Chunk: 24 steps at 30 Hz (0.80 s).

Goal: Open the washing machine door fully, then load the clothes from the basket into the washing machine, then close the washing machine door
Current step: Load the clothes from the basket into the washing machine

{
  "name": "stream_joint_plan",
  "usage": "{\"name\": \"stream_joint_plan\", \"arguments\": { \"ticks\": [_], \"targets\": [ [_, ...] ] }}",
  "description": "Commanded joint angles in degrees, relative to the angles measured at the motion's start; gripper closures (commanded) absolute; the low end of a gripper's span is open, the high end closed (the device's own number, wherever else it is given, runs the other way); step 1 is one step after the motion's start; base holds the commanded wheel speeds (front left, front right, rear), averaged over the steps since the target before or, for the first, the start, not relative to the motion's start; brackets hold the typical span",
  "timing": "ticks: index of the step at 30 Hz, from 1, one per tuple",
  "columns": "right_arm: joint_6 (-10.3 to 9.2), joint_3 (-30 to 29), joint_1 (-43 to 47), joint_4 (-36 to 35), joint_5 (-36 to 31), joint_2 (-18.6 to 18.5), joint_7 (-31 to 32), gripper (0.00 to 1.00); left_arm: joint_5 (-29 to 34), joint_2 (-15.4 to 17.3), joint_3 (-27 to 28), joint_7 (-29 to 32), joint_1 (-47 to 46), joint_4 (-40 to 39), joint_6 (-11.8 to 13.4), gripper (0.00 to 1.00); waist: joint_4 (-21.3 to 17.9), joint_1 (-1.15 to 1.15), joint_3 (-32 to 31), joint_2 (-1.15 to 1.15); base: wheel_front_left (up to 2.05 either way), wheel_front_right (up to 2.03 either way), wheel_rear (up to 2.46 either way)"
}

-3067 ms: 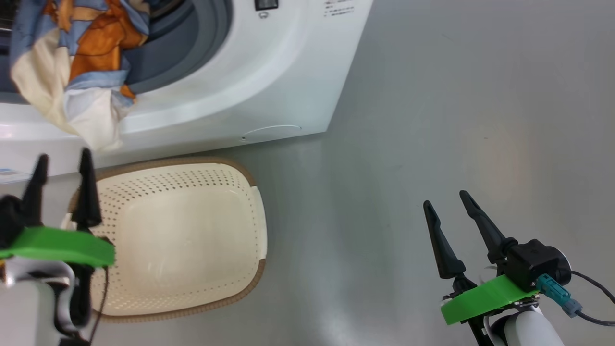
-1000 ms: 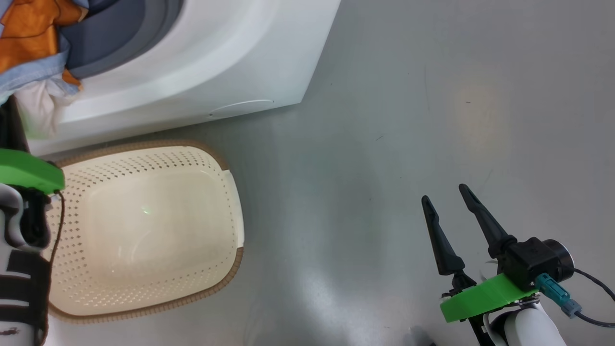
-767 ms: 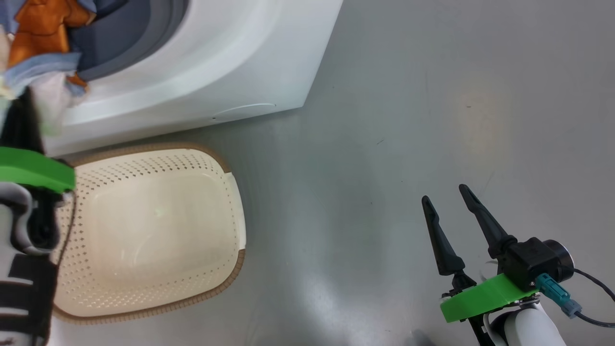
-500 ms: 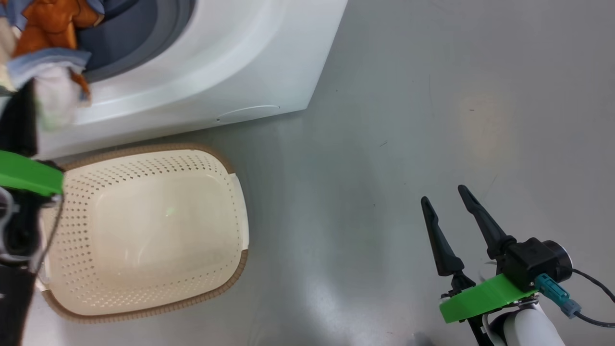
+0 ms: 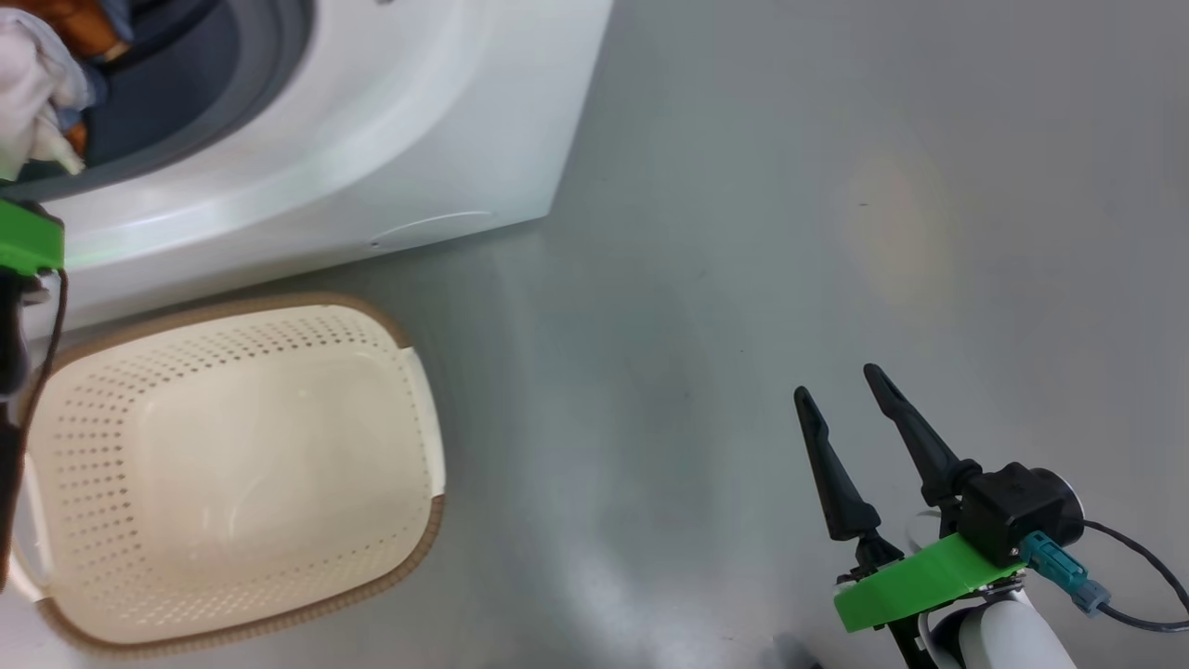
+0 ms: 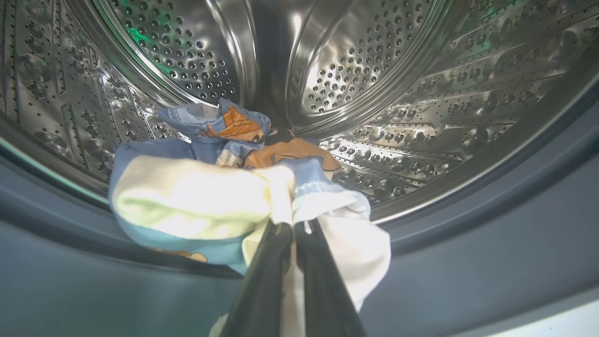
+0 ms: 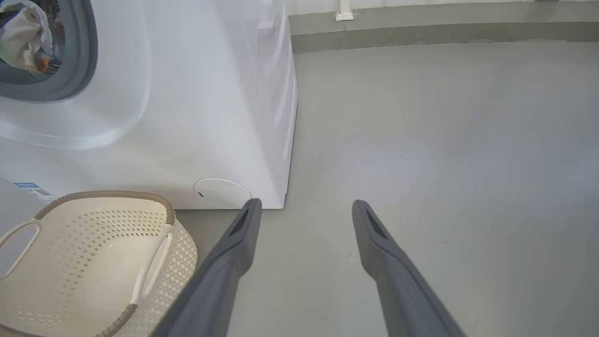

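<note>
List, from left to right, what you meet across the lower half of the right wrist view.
basket → round lower cap → right claw, open → bare floor

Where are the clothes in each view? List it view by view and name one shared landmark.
Head view: clothes in the top left corner.
Left wrist view: clothes at centre, pinched in the shut left gripper.
Right wrist view: clothes in the top left corner.
Shared landmark: the grey door seal beside them.
</note>
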Motion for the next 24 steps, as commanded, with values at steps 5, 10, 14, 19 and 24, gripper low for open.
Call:
{"name": "stream_joint_plan", "arguments": {
  "ticks": [5,10,14,19,24],
  "targets": [
    [0.35,2.4,1.4,-1.0,1.6,0.0,-0.3,0.00,3.0,2.7,-0.3,-0.3,-5.7,5.7,0.7,1.00,-2.4,0.00,0.0,0.00,0.00,0.00,0.00],
    [0.35,3.4,2.0,-1.0,2.2,0.0,-0.3,0.00,5.7,3.1,-2.0,-0.5,-10.6,11.8,1.1,1.00,-4.4,0.00,0.3,0.00,0.00,0.00,0.00],
    [0.35,4.4,2.6,-1.4,2.7,0.0,-0.3,0.00,7.7,3.8,-3.4,-0.5,-14.3,16.2,1.1,1.00,-6.2,0.00,0.9,0.00,0.00,0.00,0.00],
    [0.35,5.0,3.8,-1.8,3.3,0.0,-0.3,0.00,9.2,5.8,-4.3,-0.2,-19.0,20.6,0.9,1.00,-8.5,0.00,2.4,0.00,0.00,0.00,0.00],
    [0.35,5.6,4.8,-2.3,3.6,0.0,-0.3,0.00,9.7,7.8,-4.6,0.2,-22.5,23.2,0.5,1.00,-10.0,0.00,3.9,0.00,0.00,0.00,0.00]
  ]
}}
